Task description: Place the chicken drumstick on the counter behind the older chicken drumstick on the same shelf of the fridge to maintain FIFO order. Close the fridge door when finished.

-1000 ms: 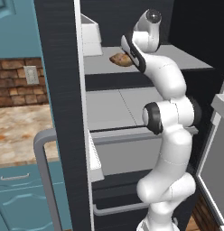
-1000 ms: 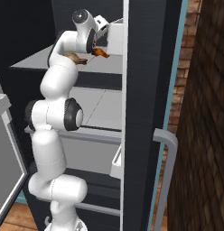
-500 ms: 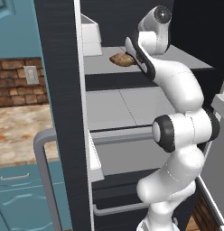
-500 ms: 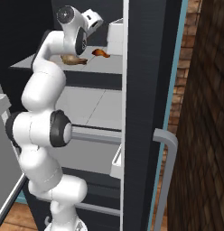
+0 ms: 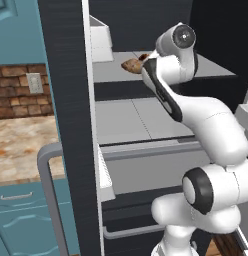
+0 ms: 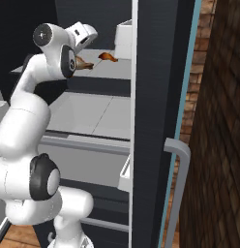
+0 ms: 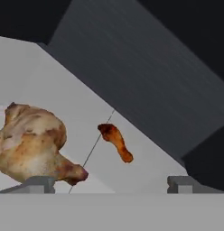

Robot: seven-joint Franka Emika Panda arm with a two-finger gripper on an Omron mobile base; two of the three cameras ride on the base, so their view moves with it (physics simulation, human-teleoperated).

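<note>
In the left base view, the robot's white arm covers most of the shelf (image 5: 116,75), leaving just one end of the older chicken drumstick (image 5: 131,65) showing beside the arm; the dark reddish end of the other drumstick shows behind it. From the right base view the arm hides all but a reddish-brown sliver of the older chicken drumstick (image 6: 84,63), while the chicken drumstick (image 6: 110,57) beyond it is too small to make out its bone end clearly. The fridge door (image 6: 158,121) runs past the top and bottom edges. In the hand view the fingertips (image 7: 39,184) show as grey stubs cut by the bottom band.
</note>
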